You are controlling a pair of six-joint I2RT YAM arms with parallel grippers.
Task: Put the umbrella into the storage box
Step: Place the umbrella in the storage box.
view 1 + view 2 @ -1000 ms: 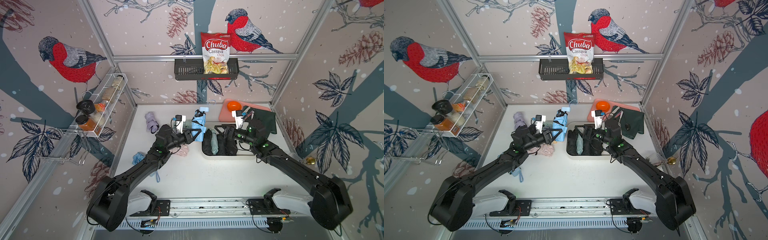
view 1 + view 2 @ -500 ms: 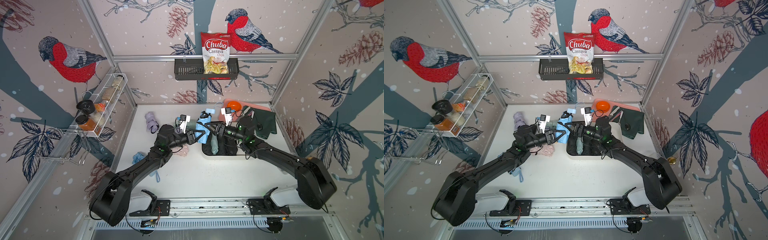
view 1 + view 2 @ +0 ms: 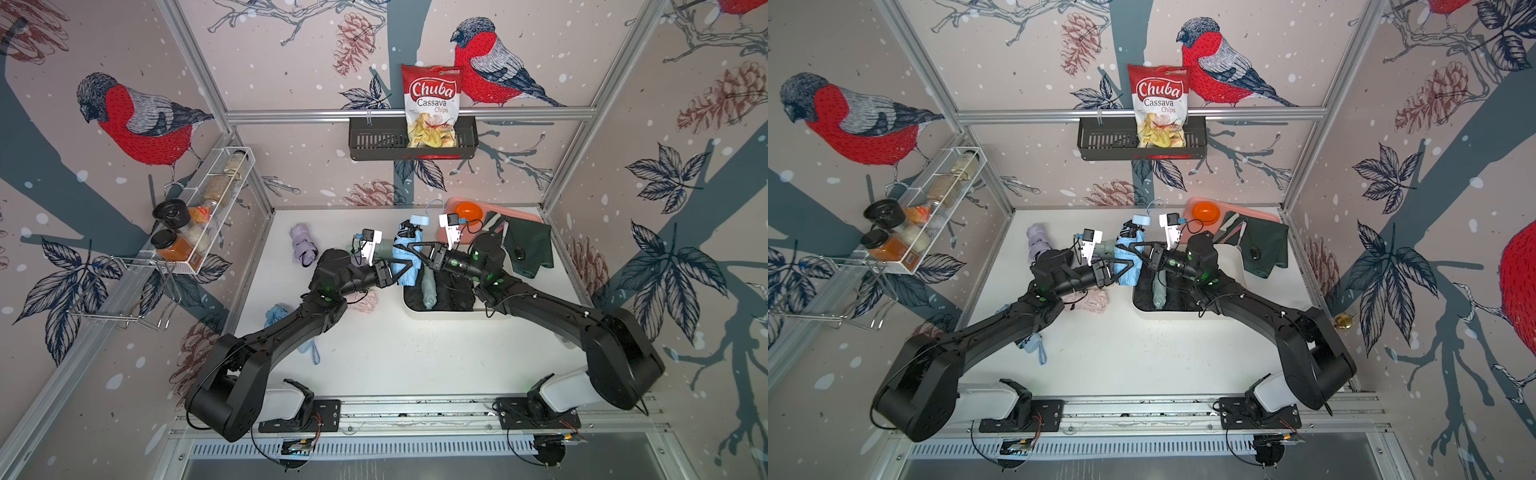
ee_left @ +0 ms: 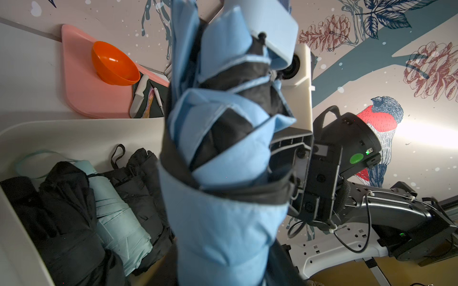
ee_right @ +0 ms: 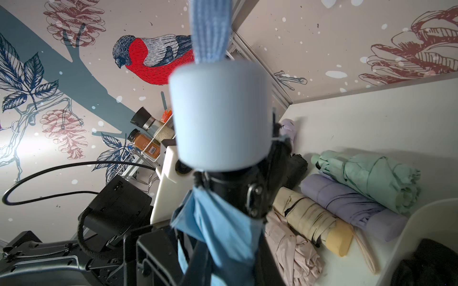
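The right gripper (image 3: 405,254) clamps the blue umbrella (image 3: 409,275), the left gripper (image 3: 395,272) unreadable; it should let go fully before the swing over the storage box (image 3: 449,313).

A red and white snack bag (image 3: 432,106) reads "Chuba Cassava Chips" in both top views. It stands in a black wall basket (image 3: 374,143). In the right wrist view, an orange spice jar (image 5: 145,143) carries a barcode label, its digits too small to read.
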